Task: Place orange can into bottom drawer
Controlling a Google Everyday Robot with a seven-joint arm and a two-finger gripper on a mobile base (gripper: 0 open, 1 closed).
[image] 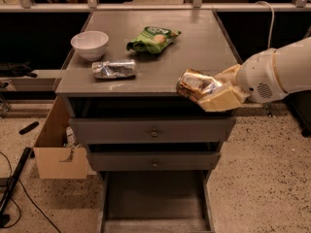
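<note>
The orange can (196,85) is orange-gold and brown with a pale label patch. It lies on its side in my gripper (214,92), which is shut on it. The gripper holds the can in the air at the front right edge of the cabinet top (194,47), above the drawers. My white arm (279,72) reaches in from the right. The bottom drawer (155,203) is pulled out at the foot of the cabinet, a wide grey tray with nothing showing on its floor.
On the cabinet top lie a silver-grey can (114,68), a white bowl (90,44) and a green snack bag (153,38). Two shallower drawers with round knobs (154,132) are shut. A cardboard box (56,147) stands at the cabinet's left.
</note>
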